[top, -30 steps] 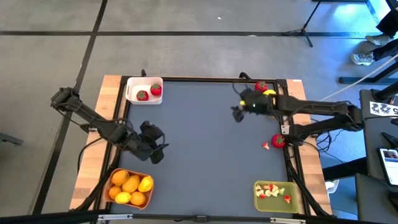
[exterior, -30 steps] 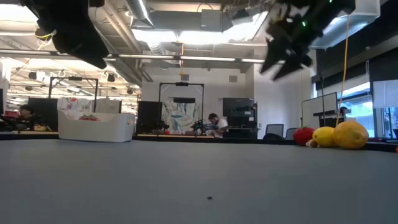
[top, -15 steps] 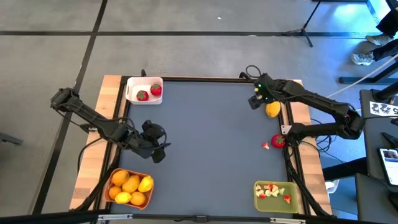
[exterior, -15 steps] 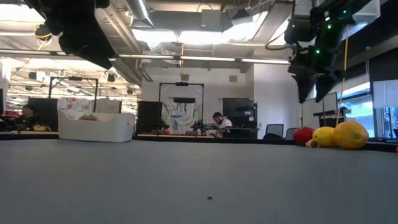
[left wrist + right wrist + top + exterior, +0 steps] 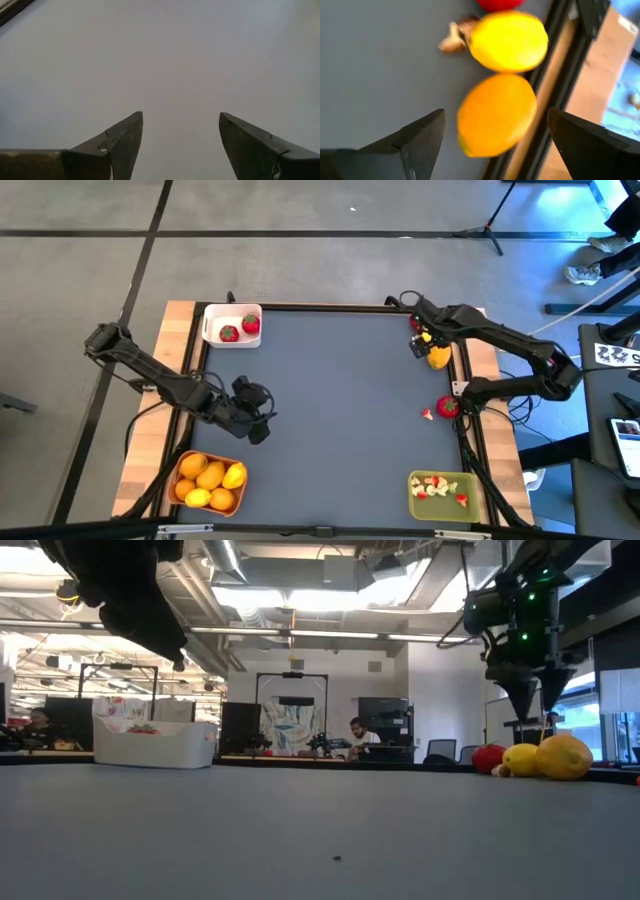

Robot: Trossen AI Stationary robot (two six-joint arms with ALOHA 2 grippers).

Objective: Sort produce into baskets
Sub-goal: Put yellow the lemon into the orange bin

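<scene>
While the left tool (image 5: 256, 420) hangs with fingers apart above bare counter (image 5: 330, 420), the right tool (image 5: 420, 340) is spread over fruit.
At left, the white basket (image 5: 215, 315) holds strawberries far off, the orange basket (image 5: 172, 467) lemons nearby; at right, an orange citrus (image 5: 496, 114) touches a lemon (image 5: 507, 41) beside the far-right edge; the green basket (image 5: 415, 497) sits near-right.

Person (image 5: 359, 735) seated by bkgd monitors (image 5: 383, 720).

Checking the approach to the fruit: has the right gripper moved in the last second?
Yes. The right gripper has swung from mid-table toward the table's right edge, and now hangs open over the orange citrus fruit.
</scene>
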